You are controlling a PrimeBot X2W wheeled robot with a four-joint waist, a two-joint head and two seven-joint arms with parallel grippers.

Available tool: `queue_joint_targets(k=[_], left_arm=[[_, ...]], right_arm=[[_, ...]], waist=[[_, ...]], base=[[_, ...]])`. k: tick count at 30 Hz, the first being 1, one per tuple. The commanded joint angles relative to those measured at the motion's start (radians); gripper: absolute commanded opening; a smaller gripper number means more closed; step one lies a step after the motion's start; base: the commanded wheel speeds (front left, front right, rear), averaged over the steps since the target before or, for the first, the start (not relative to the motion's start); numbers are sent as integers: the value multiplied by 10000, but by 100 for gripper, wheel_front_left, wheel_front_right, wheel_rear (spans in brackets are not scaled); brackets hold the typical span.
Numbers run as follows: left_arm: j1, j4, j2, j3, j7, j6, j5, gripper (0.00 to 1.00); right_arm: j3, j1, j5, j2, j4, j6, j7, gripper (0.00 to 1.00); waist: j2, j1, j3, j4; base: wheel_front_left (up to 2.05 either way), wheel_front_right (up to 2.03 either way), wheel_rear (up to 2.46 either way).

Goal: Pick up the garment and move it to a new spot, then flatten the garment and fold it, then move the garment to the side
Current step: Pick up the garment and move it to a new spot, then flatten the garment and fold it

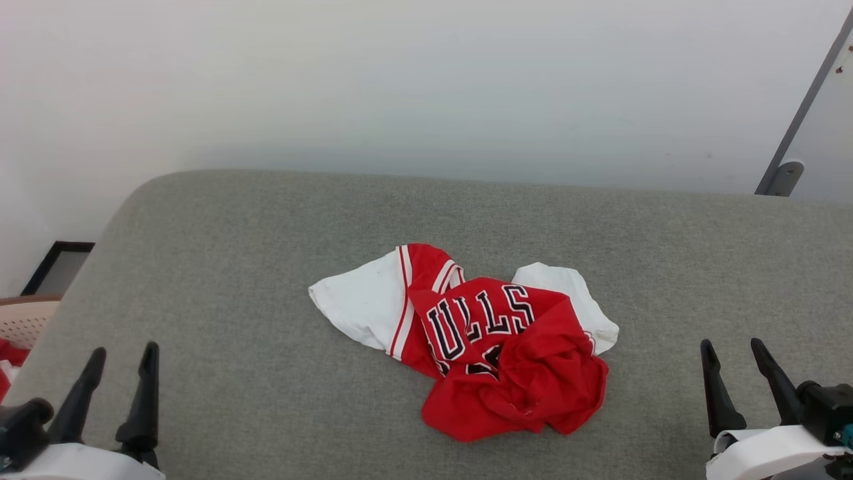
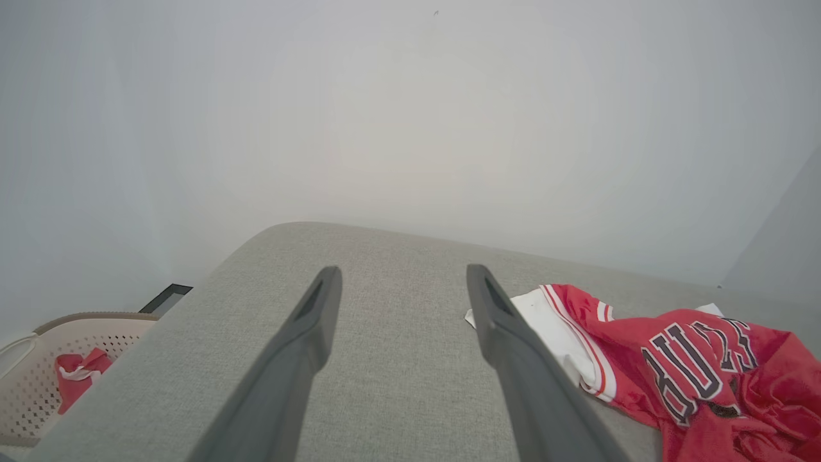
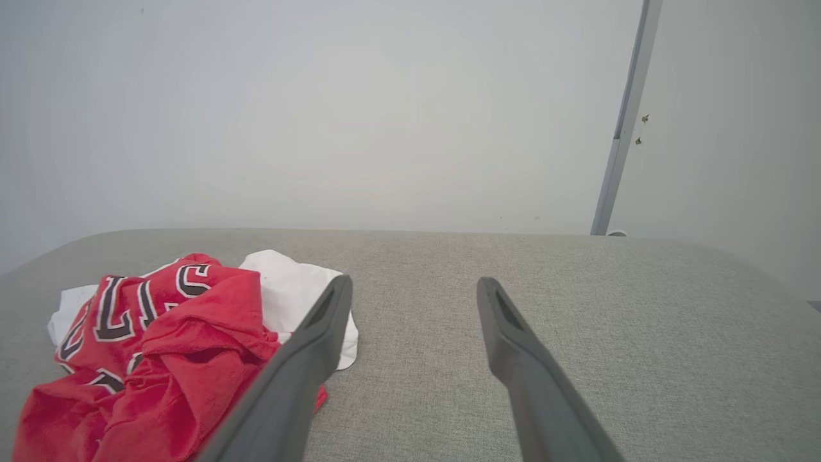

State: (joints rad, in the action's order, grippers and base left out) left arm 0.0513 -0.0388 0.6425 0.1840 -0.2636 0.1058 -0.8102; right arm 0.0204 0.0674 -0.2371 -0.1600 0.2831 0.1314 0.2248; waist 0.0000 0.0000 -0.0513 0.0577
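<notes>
The garment (image 1: pixel 486 340), a red jersey T-shirt with white sleeves and dark lettering, lies crumpled in a heap at the middle of the grey padded surface (image 1: pixel 266 267). My left gripper (image 1: pixel 123 360) stands open at the lower left, well apart from the shirt, nothing between its fingers. At the lower right my right gripper (image 1: pixel 733 353) is open too, just right of the heap and clear of it. The left wrist view has the garment (image 2: pixel 693 366) to the right of the left gripper (image 2: pixel 404 282). In the right wrist view the garment (image 3: pixel 167 346) lies left of the right gripper (image 3: pixel 414 292).
A beige perforated basket (image 1: pixel 23 320) with a red-white cloth bundle (image 2: pixel 77 378) sits low beyond the surface's left edge. A pale wall stands behind the surface. A grey post (image 1: pixel 800 113) leans at the far right. Bare grey surface lies on both sides of the heap.
</notes>
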Motion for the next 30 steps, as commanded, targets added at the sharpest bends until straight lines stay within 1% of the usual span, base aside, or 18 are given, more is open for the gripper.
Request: queue_joint_targets(k=[1, 10, 14, 17, 24, 30], left_arm=[[130, 2, -67, -104, -11, -100, 91, 100], [-9, -57, -267, -325, -10, -360, 234, 100], [-49, -68, -309, -294, -10, -457, 331, 100], [-180, -37, -412, -253, -9, -605, 361, 100], [-633, -164, -708, -179, -8, -881, 518, 100], [-1068, -334, -982, -45, -6, -1064, 693, 100]], right_arm=[[-44, -123, 20, -10, -23, -14, -42, 100], [-113, 223, 60, -92, -70, -14, -344, 100], [-241, 626, 20, -184, 7, -14, -742, 100], [-437, 1139, 69, -414, 113, -14, -1182, 100], [-896, 2443, 74, -875, 897, -14, -2251, 100], [-1363, 3477, -162, -1249, 1981, -14, -2900, 100]], waist=[[0, 0, 8, 0], [0, 0, 148, 200], [0, 0, 322, 422], [0, 0, 580, 628], [0, 0, 1355, 1220], [0, 0, 1931, 1675]], base=[[0, 0, 0], [0, 0, 0], [0, 0, 0], [0, 0, 0], [0, 0, 0], [0, 0, 0]])
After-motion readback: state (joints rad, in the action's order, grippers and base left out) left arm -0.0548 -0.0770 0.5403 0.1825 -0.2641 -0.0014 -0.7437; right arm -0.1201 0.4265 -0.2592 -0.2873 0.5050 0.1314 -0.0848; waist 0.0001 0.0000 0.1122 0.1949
